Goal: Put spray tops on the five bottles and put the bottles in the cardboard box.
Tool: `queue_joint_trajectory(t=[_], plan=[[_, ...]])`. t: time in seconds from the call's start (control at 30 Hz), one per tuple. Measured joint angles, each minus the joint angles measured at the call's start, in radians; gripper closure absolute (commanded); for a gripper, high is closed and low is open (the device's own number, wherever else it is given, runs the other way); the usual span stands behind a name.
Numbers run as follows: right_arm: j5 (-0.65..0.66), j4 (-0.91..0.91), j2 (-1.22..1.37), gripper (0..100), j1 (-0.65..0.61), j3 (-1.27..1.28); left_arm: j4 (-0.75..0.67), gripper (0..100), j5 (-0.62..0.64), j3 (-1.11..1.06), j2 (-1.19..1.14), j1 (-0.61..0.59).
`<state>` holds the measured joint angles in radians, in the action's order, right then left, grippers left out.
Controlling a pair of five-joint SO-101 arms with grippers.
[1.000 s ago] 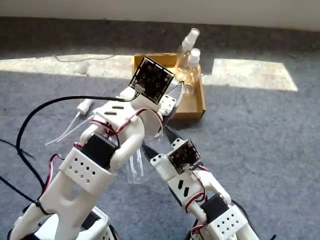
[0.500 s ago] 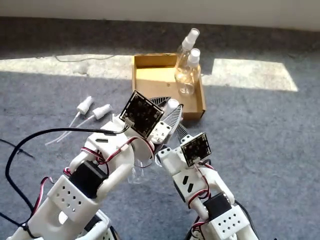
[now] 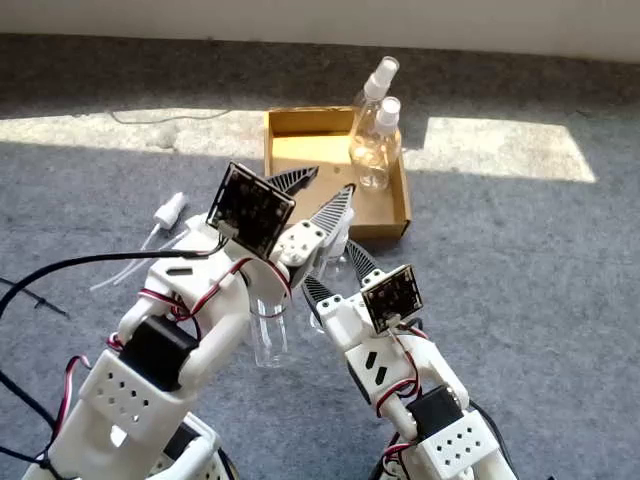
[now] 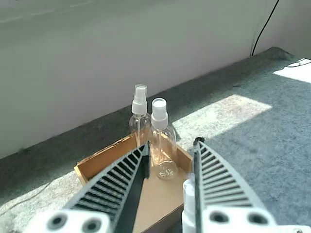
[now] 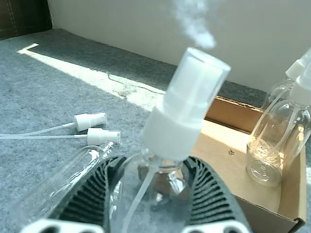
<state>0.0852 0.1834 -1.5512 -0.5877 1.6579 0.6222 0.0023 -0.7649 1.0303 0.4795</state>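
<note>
My right gripper (image 5: 150, 167) is shut on an upright clear bottle (image 5: 146, 194) that carries a white spray top (image 5: 187, 109); in the high view this gripper (image 3: 335, 272) stands just in front of the cardboard box (image 3: 300, 150). My left gripper (image 3: 332, 182) hangs open above that bottle, nothing between its fingers (image 4: 121, 179). Two capped bottles (image 3: 375, 140) stand in the box's far right corner. An uncapped bottle (image 3: 268, 335) lies on the carpet under the left arm. Loose spray tops (image 5: 92, 119) with long tubes lie to the left.
The grey carpet (image 3: 520, 260) to the right of the box is open. A black cable (image 3: 60, 265) runs along the left arm. The box floor (image 4: 155, 194) near me is bare.
The left arm has drawn back from over the box, and its gripper has opened away from the spray top. The right gripper still holds the bottle.
</note>
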Motion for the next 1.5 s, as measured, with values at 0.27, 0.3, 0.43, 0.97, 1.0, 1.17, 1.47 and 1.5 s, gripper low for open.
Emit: queue_joint_trajectory(t=[0.27,0.3,0.43,0.97,1.0,1.17,1.47,1.5], plan=[[0.0,0.0,0.0,99.4,0.0,0.0,-0.018,85,0.0,0.0,-0.147,-0.032],[0.0,0.0,0.0,99.4,0.0,0.0,-0.018,85,0.0,0.0,-0.15,-0.032],[-0.002,0.0,0.0,99.4,0.0,0.0,-0.006,85,0.0,0.0,-0.153,-0.035],[-0.003,0.0,-0.011,99.4,0.06,0.0,0.023,85,-0.005,-0.178,-0.032,-0.043],[-0.003,0.0,-0.009,99.4,0.063,0.0,0.025,85,-0.005,-0.199,-0.018,-0.043],[-0.003,0.002,0.0,99.4,0.068,0.002,0.026,85,-0.009,-0.242,0.071,-0.04],[-0.003,0.002,0.002,99.4,0.23,-0.051,0.1,85,-0.009,-0.242,0.198,-0.083],[-0.003,0.002,0.003,99.4,0.258,-0.075,0.132,85,-0.009,-0.242,0.227,-0.084]])
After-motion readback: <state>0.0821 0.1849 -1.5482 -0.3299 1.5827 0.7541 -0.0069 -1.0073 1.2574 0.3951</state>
